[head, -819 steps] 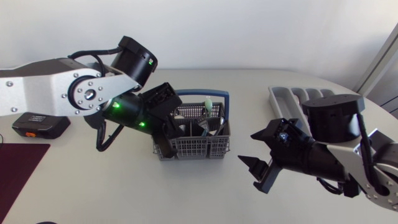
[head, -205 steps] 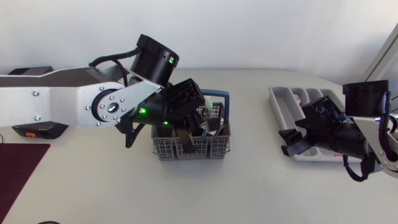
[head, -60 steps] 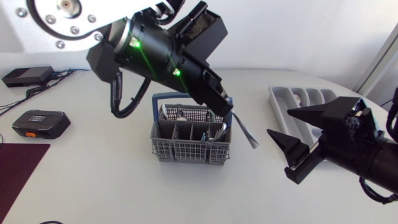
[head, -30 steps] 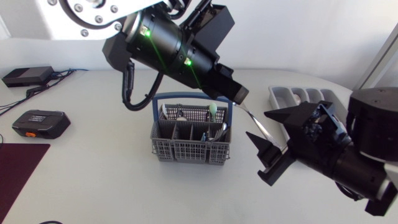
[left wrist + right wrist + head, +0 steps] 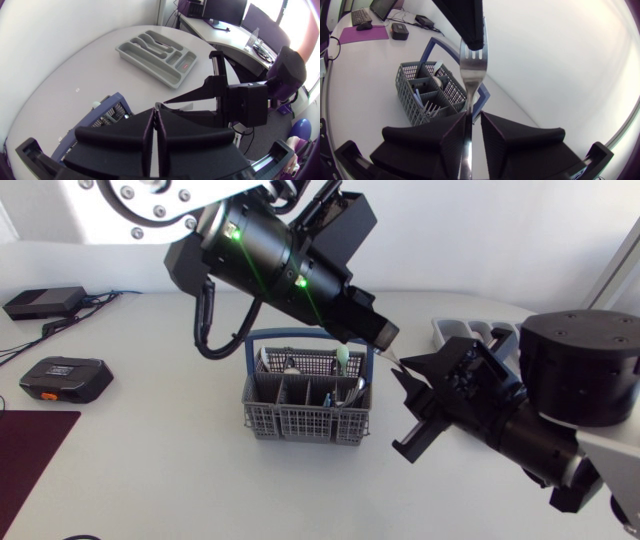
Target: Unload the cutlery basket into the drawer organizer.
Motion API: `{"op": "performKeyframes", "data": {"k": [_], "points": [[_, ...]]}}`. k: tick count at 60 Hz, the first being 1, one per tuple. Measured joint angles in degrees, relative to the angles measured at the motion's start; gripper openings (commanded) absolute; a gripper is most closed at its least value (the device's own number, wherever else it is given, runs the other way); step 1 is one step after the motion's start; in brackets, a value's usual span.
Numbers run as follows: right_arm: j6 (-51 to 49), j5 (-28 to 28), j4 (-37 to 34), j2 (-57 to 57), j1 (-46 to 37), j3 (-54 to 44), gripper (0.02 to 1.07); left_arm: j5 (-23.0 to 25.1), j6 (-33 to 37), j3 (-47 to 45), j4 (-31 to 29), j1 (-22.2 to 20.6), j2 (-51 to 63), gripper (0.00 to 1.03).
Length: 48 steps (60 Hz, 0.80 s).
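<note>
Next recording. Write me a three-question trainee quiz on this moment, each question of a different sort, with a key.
1. Multiple choice: what is the left gripper shut on? A) a spoon B) a fork C) a knife
2. True or false: the cutlery basket is empty.
3. Fill the gap: the fork's handle runs down between the open fingers of the ___ gripper.

Key: 1 B, held at the tine end. 2 false, several pieces of cutlery stand in its compartments. 3 right: the right gripper.
</note>
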Motion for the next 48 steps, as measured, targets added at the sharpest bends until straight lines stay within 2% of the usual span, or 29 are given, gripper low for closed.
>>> {"op": "performKeyframes", "data": {"k": [12,35,40,45,48], "points": [[0.0,0.0,0.0,1.1,0.0,0.1,0.1,0.0,0.0,0.0,0.1,0.1,0.0,0.04],[0.0,0.2,0.0,1.2,0.0,0.1,0.08,0.0,0.0,0.0,0.0,0.1,0.0,0.04],[0.0,0.2,0.0,1.1,0.0,0.1,0.08,0.0,0.0,0.0,0.0,0.1,0.0,0.13],[0.0,0.1,-0.1,1.1,0.0,0.1,0.08,0.0,0.0,0.0,-0.1,0.1,0.0,0.33],[0.0,-0.1,-0.3,1.1,0.0,0.1,0.08,0.0,0.0,0.1,0.0,0.1,0.0,0.49]]}}
